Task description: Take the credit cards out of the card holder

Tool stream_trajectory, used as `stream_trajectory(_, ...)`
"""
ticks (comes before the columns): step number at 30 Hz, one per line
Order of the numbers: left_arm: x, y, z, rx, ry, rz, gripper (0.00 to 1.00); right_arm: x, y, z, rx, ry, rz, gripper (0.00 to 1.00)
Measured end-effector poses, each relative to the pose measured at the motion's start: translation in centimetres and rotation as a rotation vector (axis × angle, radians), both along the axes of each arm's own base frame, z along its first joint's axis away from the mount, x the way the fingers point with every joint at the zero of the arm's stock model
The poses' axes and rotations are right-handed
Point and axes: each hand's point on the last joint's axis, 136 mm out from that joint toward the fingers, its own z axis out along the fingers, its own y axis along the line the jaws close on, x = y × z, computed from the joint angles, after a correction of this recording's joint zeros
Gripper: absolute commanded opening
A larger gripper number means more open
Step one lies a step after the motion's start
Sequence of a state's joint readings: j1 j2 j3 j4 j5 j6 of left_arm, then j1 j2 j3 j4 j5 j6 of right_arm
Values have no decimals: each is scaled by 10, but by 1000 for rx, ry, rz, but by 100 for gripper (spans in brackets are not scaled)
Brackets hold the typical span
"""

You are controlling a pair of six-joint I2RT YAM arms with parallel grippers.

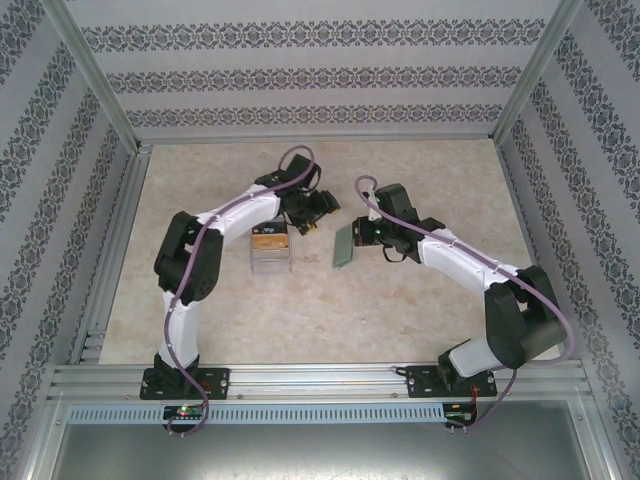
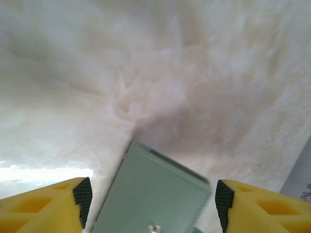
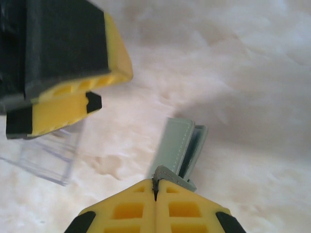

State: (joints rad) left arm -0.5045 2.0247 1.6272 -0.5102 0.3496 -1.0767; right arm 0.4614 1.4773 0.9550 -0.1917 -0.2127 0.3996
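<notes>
The card holder (image 1: pixel 343 246) is just right of the clear box (image 1: pixel 270 256)

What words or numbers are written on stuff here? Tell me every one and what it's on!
Orange-and-black card in the clear box: pale marks on its dark band, too small to read.
Card holder: no writing, just a plain metal snap.
So nothing here can be read.
</notes>
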Motion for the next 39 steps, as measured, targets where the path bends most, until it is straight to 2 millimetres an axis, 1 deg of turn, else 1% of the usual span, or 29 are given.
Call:
stream_trajectory(1,4,8,14,-2,-32,15,70,1,9,8,15,-12,18,0)
stream_trajectory(4,7,32,50,-7,-111,50,70,6,28,27,51,-36,51,0)
stream_trajectory(6,5,44,64,-5,-144,68,70,7,33,33,67,-43,62,0)
stream_trajectory(8,3,50,69,5,-161,73,70,8,31,32,66,-38,53,0)
stream_trajectory(10,0,53,64,16,-156,69,71,10,25,26,63,-24,38,0)
stream_trajectory(13,-8,56,48,37,-120,64,70,6,14,9,44,12,18,0)
stream_trajectory(15,-12,58,41,46,-102,64,71,2,7,-2,23,33,3,0)
stream_trajectory(18,-13,58,39,50,-100,58,71,-4,-5,-19,-9,63,-28,0)
stream_trajectory(21,-13,57,39,53,-107,43,71,-7,-24,-36,-45,101,-84,1)
stream_trajectory(22,-14,56,39,51,-108,35,71,-7,-31,-42,-59,113,-103,3)
stream_trajectory(24,-15,52,40,41,-113,12,71,-7,-41,-52,-83,134,-131,13)
stream_trajectory(26,-18,47,41,30,-117,-18,70,-9,-49,-64,-111,162,-150,19)
stream_trajectory(27,-20,43,41,26,-120,-35,70,-10,-50,-68,-118,171,-152,24)
stream_trajectory(28,-22,39,41,23,-122,-52,69,-11,-51,-72,-125,181,-151,33)
stream_trajectory(31,-27,28,37,11,-123,-98,67,-12,-53,-78,-138,196,-159,38)
stream_trajectory(33,-31,23,30,9,-113,-121,65,-12,-54,-79,-145,196,-161,45)
stream_trajectory(37,-39,22,8,28,-72,-154,64,-13,-59,-82,-168,203,-178,44)
stream_trajectory(39,-41,22,1,39,-63,-166,64,-15,-62,-83,-187,204,-184,50)
